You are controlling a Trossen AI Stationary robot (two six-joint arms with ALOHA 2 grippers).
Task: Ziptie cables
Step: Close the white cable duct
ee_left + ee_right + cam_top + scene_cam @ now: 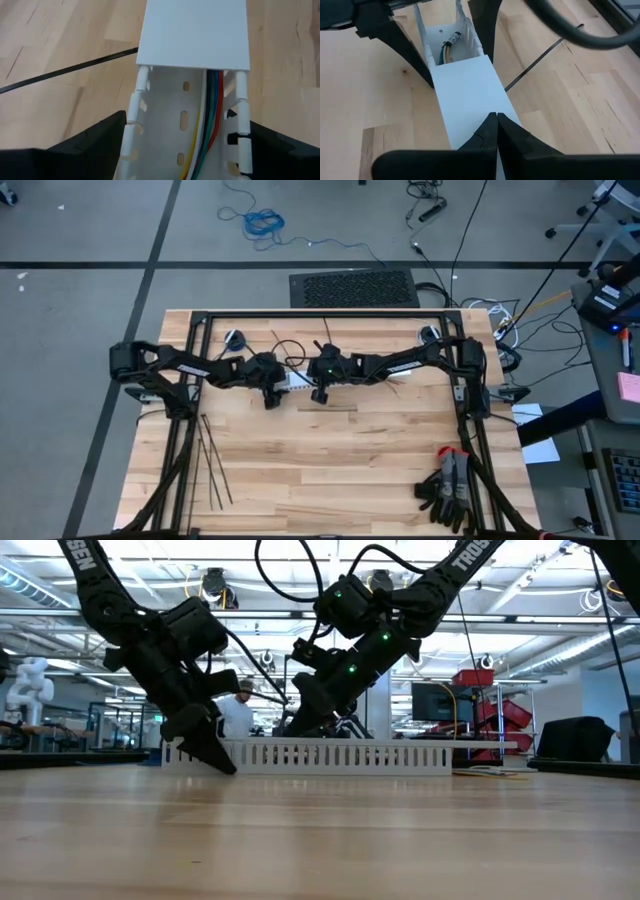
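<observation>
Your left pincer [182, 150] is standing wide around the open end of the white duct [192, 35] on the desk [340, 450], one finger on each side of it. The cables [210, 115] are lying inside the duct, between those fingers, and are running under its lid. Your right pincer [496, 125] is closed, holding nothing, its tips resting on the lid. The zipties [212, 460] are lying close together, near the desk's left edge.

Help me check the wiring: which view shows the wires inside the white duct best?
The left wrist view: coloured wires run along the open white duct. The right wrist view shows only their ends; high and low views hide them.
</observation>
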